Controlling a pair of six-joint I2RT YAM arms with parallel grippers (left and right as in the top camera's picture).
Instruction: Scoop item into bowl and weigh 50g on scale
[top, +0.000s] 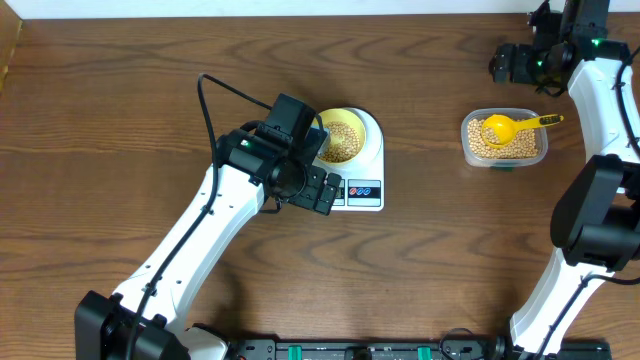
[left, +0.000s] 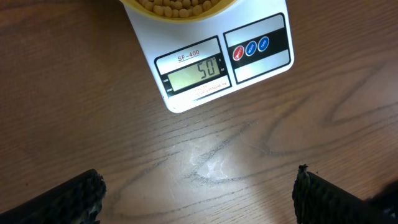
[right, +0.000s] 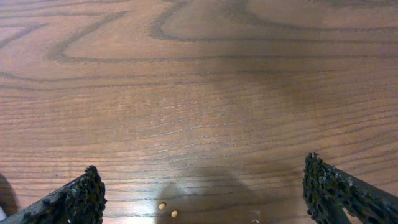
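Scale at mid-bench from overhead, with bowl seated on the platform at its twelve o'clock end and beans heaped inside. Clear tub well apart at three o'clock, holding more beans and yellow scoop laid across them, handle toward three o'clock. Left arm reaching in from seven o'clock, wrist bent over the scale's nine o'clock side, left fingers spread and holding nothing. Right arm folded along the three o'clock edge, right fingers parked near one o'clock, clear of the tub. From left wrist: display showing 50, red and blue buttons at its three o'clock, bowl rim cut off at twelve. Both fingers wide at five and seven o'clock over bare wood, apart from the scale. Judged: target met, step in hand a reading check. Keep off the platform, avoid nudging bowl or body, add nothing more, lift straight away. From right wrist: fingers spread wide over bare wood, two stray beans at six o'clock between them.
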